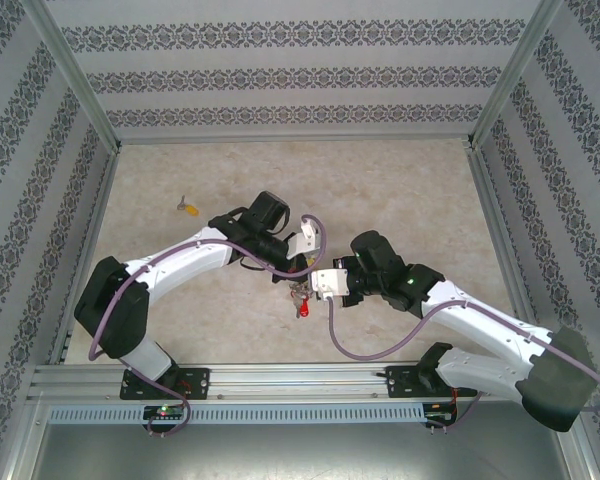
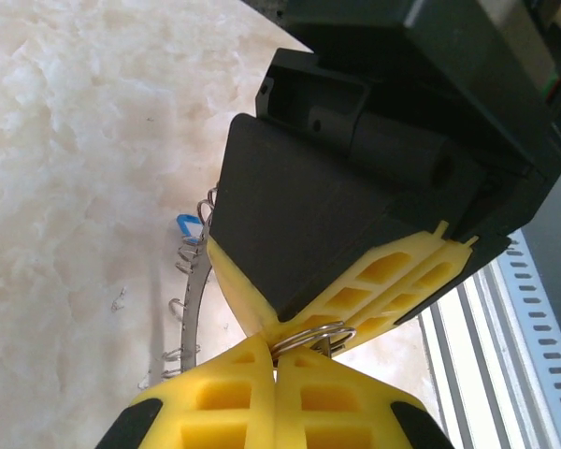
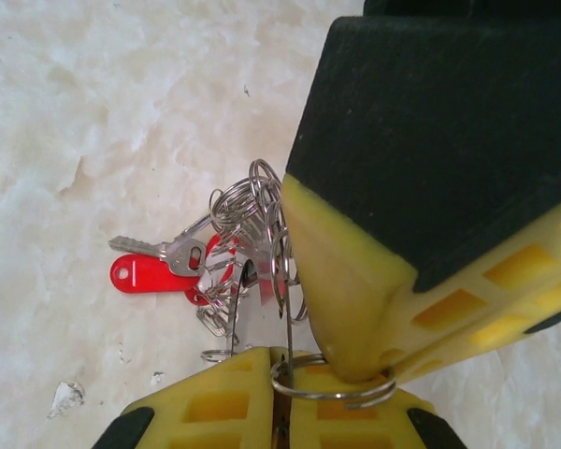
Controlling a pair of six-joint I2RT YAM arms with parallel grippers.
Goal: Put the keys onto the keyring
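over the table [image 1: 400, 180], right gripper [image 3: 282, 374] clamps the keyring [image 2: 197, 304], left gripper [image 2: 276, 360] pinches a small ring [image 2: 310, 335].

A yellow-headed key [image 1: 188, 208], small and silver, lies flat at the far left of the table [image 1: 400, 190], well apart from the keyring [image 2: 198, 304]. The keyring, a thin grey metal band, is held on edge in the grippers, above the table's middle. It is fringed with small wire loops, a silver key [image 3: 159, 250], a red tag [image 3: 150, 277] and a blue tag [image 2: 186, 223]. A split ring [image 3: 333, 385] sits at its near end.
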